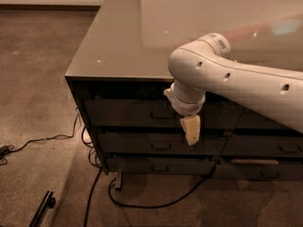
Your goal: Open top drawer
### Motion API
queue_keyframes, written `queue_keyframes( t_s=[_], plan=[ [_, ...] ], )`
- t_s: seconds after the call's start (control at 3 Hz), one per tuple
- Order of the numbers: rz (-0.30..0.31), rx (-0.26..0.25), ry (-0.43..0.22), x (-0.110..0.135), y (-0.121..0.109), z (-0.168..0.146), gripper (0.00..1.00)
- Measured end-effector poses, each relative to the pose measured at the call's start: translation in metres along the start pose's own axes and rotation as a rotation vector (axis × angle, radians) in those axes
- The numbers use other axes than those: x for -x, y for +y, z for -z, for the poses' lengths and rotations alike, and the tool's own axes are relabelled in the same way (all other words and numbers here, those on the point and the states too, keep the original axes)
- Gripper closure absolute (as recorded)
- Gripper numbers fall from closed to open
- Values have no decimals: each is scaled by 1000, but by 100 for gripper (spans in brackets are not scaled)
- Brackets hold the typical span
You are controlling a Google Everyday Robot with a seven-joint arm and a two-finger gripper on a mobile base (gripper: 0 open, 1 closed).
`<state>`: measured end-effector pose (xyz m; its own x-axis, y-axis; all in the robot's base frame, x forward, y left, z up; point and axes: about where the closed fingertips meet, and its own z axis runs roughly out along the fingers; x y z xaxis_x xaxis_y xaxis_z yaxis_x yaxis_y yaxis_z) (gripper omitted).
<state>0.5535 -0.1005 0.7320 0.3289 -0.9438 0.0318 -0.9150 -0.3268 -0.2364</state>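
Gripper (191, 129): hangs tip-down from the white arm (236, 82), in front of the left drawer stack. Whether it is open or closed cannot be told from this angle. It holds nothing that can be seen.

Position: the gripper sits just right of the pull handle (161, 113) and low. Its tip reaches down to about the middle of the second drawer (128, 143) front. Contact with any front cannot be confirmed.

Task item: the top drawer (118, 113) lies directly under the overhanging counter top (132, 37). Its front appears flush with the stack, so it is judged shut. The opening pull is judged not yet made.

Surroundings: a third drawer (156, 166) sits lowest in the stack. The right stack (265, 145) adjoins it. A cable (151, 206) loops on the floor below.

Risks noted:
1. Wrong drawer. The tip is nearer the second front's upper edge than the top handle, so a pull from here could hook the wrong drawer.
2. Missed handle. The handle is small and lies left of the gripper, so a straight advance would meet only flat panel.
3. Slip. A shallow hold on so small a handle could let go during the pull.
4. Collision. The wrist sits close under the counter edge, so lifting to handle height could strike it.
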Motion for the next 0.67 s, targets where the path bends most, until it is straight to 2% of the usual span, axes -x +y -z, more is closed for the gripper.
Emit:
queue_keyframes(
  t_s=[0.33,0.67],
  plan=[
    [-19,12,28,-17,-4,-10,0],
    [-85,7,-10,-35,-12,-16,0]
  ],
)
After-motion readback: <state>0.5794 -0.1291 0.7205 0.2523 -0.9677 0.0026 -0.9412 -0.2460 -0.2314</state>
